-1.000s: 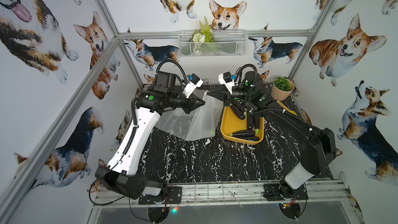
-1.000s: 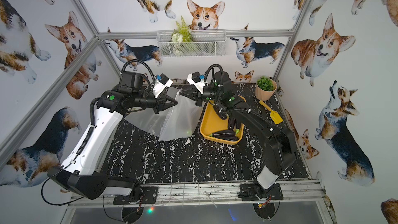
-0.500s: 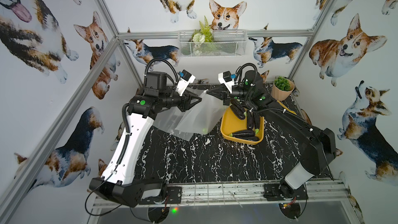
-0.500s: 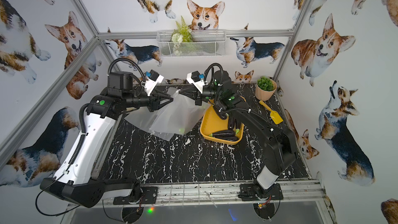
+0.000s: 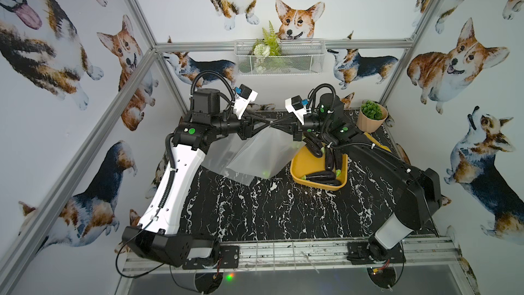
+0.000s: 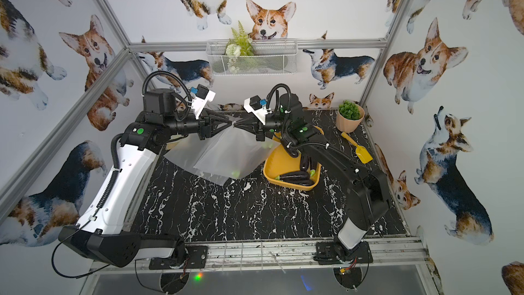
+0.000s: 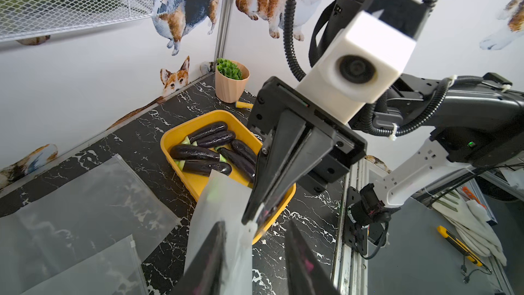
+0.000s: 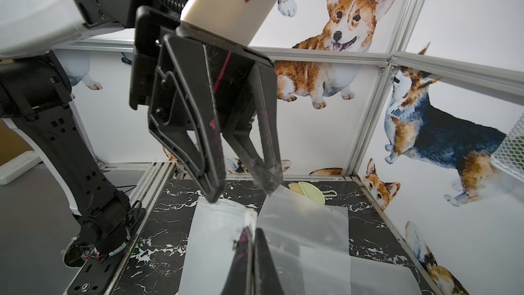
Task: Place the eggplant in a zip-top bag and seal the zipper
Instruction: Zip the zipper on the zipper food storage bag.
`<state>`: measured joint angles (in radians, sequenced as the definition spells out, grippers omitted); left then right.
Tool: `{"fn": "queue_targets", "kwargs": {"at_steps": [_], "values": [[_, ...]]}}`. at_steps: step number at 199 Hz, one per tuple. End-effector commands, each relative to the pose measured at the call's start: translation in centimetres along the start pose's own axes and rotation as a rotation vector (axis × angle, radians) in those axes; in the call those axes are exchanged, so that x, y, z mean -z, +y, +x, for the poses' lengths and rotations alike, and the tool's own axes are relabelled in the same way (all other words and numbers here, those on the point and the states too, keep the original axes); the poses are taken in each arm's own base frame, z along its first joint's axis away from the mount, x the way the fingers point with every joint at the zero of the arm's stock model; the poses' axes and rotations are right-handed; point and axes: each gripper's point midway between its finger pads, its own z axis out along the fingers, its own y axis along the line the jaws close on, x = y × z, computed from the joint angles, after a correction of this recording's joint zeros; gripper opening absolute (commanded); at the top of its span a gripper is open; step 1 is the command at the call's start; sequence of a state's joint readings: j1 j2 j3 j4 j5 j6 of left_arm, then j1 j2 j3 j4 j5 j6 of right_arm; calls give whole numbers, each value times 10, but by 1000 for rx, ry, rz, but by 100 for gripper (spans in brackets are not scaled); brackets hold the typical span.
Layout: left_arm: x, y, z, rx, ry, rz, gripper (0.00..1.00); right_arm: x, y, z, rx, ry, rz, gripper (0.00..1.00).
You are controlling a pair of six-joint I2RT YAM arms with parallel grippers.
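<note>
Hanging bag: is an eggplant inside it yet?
Empty. The hanging bag is see-through with no dark shape inside; the eggplants lie in the yellow tray.

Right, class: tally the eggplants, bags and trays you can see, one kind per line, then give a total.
eggplant: 6, all in the tray
bag: 3, 1 hanging, 2 lying flat
tray: 1
total: 10

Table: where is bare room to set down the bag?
The front half of the table is bare, between the rail and the tray. The back is crowded: hanging bag, flat bags, tray of eggplants, plant pot, scoop.
</note>
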<state>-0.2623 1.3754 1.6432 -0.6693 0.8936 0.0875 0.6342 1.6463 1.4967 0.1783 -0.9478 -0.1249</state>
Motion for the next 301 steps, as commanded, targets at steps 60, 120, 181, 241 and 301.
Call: {"fn": "queue_targets", "kwargs": {"at_steps": [60, 120, 181, 241, 301], "values": [[-6, 1, 9, -27, 33, 11, 35, -3, 2, -17, 21, -45, -22, 0], [-9, 2, 14, -21, 48, 22, 23, -3, 1, -18, 20, -49, -18, 0], [-5, 2, 19, -31, 69, 5, 9, -2, -10, -21, 7, -62, 53, 0], [-2, 7, 21, -31, 72, -20, 0, -1, -11, -20, 8, -54, 65, 0], [5, 16, 31, -35, 118, -67, 0, 2, -17, -19, 7, -62, 104, 0]]}}
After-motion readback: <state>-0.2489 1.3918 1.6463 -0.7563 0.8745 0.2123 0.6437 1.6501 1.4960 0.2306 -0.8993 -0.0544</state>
